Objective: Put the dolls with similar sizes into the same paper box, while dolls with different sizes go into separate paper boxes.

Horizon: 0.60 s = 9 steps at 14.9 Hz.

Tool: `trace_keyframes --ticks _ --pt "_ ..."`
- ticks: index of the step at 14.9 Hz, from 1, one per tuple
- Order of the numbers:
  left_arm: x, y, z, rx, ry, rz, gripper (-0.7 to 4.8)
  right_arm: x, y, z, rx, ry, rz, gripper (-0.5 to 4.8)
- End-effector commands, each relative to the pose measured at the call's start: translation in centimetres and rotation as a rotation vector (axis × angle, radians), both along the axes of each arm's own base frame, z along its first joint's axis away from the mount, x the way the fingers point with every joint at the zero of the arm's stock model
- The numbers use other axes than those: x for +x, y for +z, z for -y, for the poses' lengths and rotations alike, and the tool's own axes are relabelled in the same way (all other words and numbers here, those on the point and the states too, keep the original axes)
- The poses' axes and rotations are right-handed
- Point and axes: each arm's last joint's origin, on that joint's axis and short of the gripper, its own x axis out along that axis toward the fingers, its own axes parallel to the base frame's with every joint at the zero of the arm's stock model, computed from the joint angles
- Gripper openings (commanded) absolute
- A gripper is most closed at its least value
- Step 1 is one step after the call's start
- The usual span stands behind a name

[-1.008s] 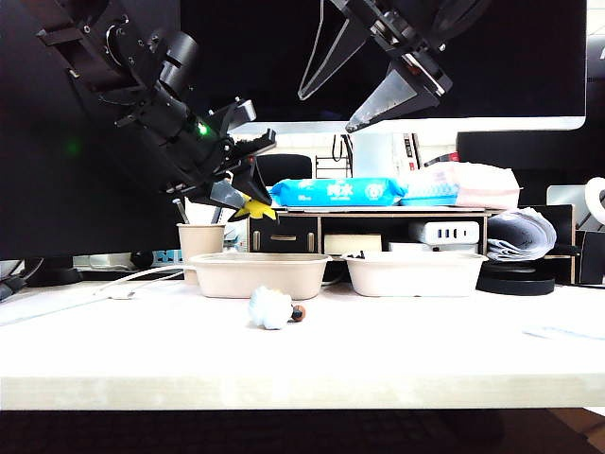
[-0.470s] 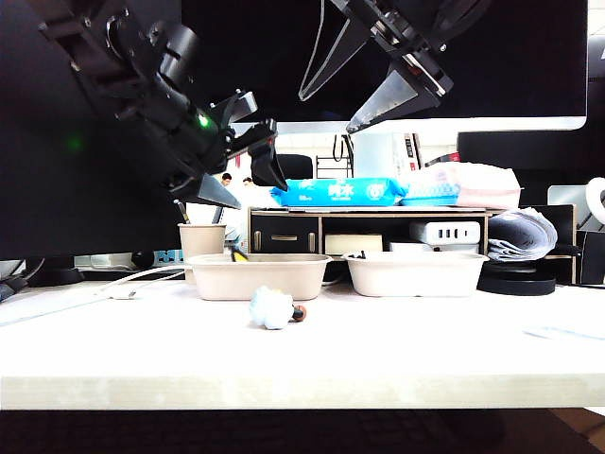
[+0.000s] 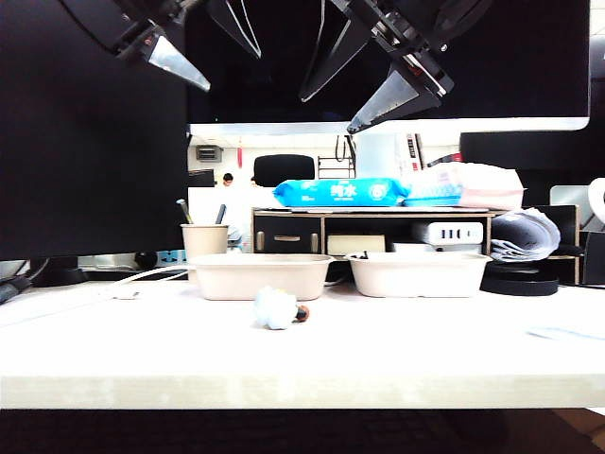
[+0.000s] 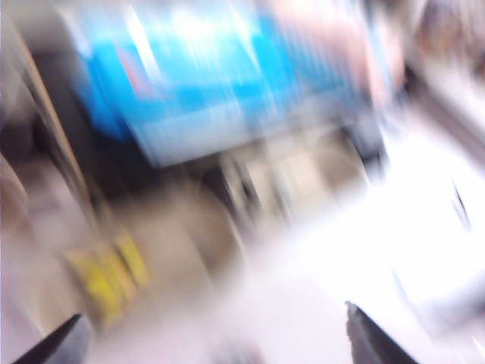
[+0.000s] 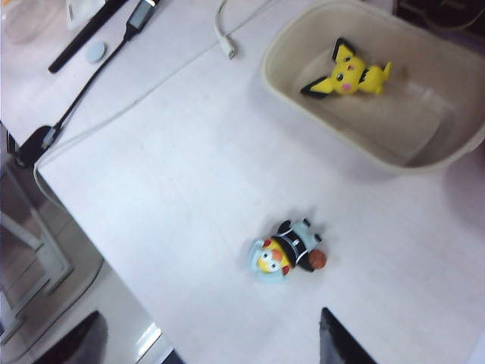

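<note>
The left gripper (image 3: pixel 203 43) hangs high above the left end of the table with its jaws spread and nothing between them; its own wrist view is too smeared to read beyond a yellow blur. The right gripper (image 3: pixel 364 71) hangs a little lower nearer the middle, fingers apart and empty, looking down on the work.

Below it, the rounded pale blue-white doll with a yellow face, dark middle and brown-orange end (image 5: pixel 286 252) lies on its side on the bare white table (image 5: pixel 189 174), toward the front edge and just in front of the left off-white pulp tray (image 3: pixel 261 276). In that tray the small yellow-and-black pointed-eared doll (image 5: pixel 349 70) lies near one corner. The right off-white pulp tray (image 3: pixel 417 273) stands beside it toward the back edge; I cannot see inside it, and the thin dark grey doll is nowhere I can make out.

The blue-white doll looks light and hard, likely smooth plastic, so it could roll or squirt out of a pinch. I would take it across its dark waist, the narrowest part, with the fingers either side of the body rather than on the round head or the little brown end. The trays look light too; a nudge could shift them.
</note>
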Motion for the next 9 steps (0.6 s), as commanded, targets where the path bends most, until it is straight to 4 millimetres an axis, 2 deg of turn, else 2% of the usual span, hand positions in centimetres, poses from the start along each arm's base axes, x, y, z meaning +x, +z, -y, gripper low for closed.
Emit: trace_keyframes --ticks 1,2,3,5,6,7,9 --pt "-1.7 -2.5 2.2 0.09 -0.104 -0.199 4.79 -0.8 0.8 0.4 -0.018 -0.014 0.006 3.58" --pt "-2.2 -4.1 3.6 0.118 -0.131 -0.232 4.79 -1.4 1.5 1.4 -0.091 -0.069 0.056 3.58" --pt "-2.4 -5.0 4.2 0.127 -0.139 -0.242 4.79 -1.6 1.8 1.8 -0.119 -0.086 0.074 3.58" --pt "-2.7 -7.9 5.8 0.158 -0.165 -0.262 4.79 -2.6 2.9 4.0 -0.149 -0.121 0.074 3.58" --pt "-2.4 -10.2 7.0 0.183 -0.176 -0.297 4.79 -3.3 3.7 5.9 -0.153 -0.169 0.07 3.58" --pt "-1.9 -11.8 7.5 0.205 -0.175 -0.334 4.79 -3.7 4.3 6.9 -0.148 -0.198 0.079 3.58" --pt "-1.1 -14.8 8.4 0.242 -0.166 -0.398 4.79 -4.5 5.2 7.9 -0.13 -0.207 0.105 3.58"
